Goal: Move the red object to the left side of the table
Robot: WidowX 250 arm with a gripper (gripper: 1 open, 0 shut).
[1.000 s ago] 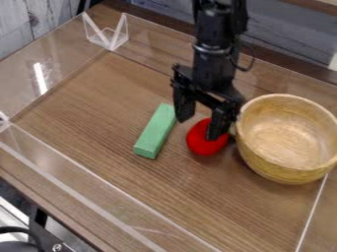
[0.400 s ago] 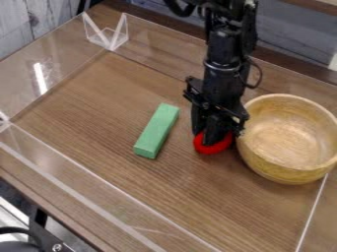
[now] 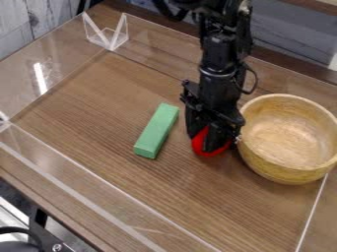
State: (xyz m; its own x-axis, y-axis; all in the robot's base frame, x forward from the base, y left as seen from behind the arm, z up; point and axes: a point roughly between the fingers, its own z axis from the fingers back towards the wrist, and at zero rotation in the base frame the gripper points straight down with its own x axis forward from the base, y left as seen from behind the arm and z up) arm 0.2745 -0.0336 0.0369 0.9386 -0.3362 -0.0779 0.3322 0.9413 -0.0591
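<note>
Both fingers of the tool [image 3: 211, 141] are partly open around the red object [image 3: 208, 147] resting on the table [image 3: 93, 108], beside the wooden bowl [image 3: 283, 138]

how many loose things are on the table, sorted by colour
red: 1, the red object, under the hand
green: 1, the green block
light wood: 1, the wooden bowl
total: 3
</note>
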